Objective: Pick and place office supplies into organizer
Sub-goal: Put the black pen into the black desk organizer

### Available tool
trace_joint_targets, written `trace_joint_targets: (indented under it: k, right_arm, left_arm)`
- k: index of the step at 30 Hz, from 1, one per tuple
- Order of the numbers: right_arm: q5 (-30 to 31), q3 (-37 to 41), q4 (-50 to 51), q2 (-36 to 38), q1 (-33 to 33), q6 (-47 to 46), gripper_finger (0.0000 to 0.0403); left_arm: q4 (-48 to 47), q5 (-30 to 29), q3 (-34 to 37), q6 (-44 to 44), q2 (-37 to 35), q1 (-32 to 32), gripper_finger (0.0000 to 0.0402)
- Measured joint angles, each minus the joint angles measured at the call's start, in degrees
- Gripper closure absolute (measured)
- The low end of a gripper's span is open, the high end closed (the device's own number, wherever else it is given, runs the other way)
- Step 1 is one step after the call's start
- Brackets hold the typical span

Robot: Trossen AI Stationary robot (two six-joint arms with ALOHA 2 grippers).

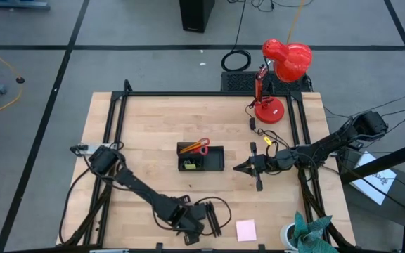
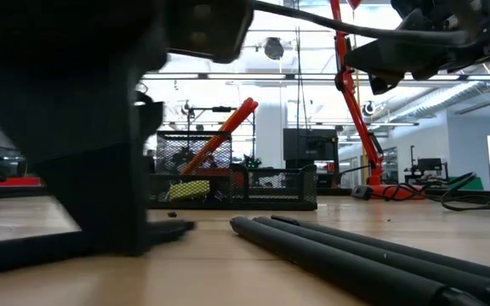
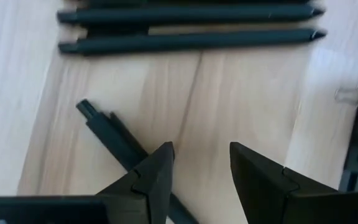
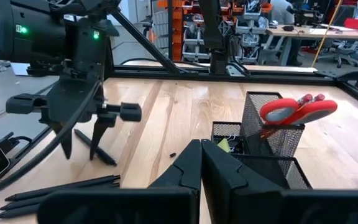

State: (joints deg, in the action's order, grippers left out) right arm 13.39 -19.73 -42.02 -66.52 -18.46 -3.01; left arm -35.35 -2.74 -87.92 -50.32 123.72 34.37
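Pens (image 3: 191, 28) lie near the table's front edge as the left gripper (image 3: 201, 177), fingers spread, hovers beside a stray one (image 3: 114, 134); centring over its barrel before closing should prevent rolling. Right gripper (image 4: 201, 163), pressed together, waits by the organizer (image 1: 201, 158).

Our left gripper (image 3: 201, 165) low over the surface, fingers (image 3: 157, 168) apart; our right gripper (image 4: 202, 163) mid-surface, fingers together.

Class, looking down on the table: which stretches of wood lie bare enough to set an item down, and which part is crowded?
Bare: the wood between the organizer and the table's left edge, and the strip between organizer and far frame rail. Crowded: the near edge, where the left gripper hangs over the black pens beside the pink sticky-note pad.
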Motion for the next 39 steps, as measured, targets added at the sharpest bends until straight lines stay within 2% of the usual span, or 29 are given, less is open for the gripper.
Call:
trace_joint_targets:
  k: [5,13,18,23,32,39]
  right_arm:
    - [0.0,0.0,0.3,0.0,0.0,-0.8,0.0399]
    - [0.0,0.0,0.3,0.0,0.0,-0.8,0.0399]
    - [0.0,0.0,0.3,0.0,0.0,-0.8,0.0399]
    - [0.0,0.0,0.3,0.0,0.0,-0.8,0.0399]
    - [0.0,0.0,0.3,0.0,0.0,-0.8,0.0399]
    - [0.0,0.0,0.3,0.0,0.0,-0.8,0.0399]
  left_arm:
    - [-6.0,-0.3,0.0,-1.3,-0.1,0.4,0.0234]
    - [-9.5,-1.0,0.0,-1.3,-0.1,1.6,0.0234]
    - [-9.5,-2.0,0.2,-1.2,-0.1,2.1,0.0234]
    - [-8.5,-0.6,0.3,-1.3,0.0,2.5,0.0234]
    - [-11.6,-0.9,0.3,-2.7,0.0,7.1,0.0234]
    - [-14.3,-0.6,0.2,-4.9,0.0,8.2,0.0234]
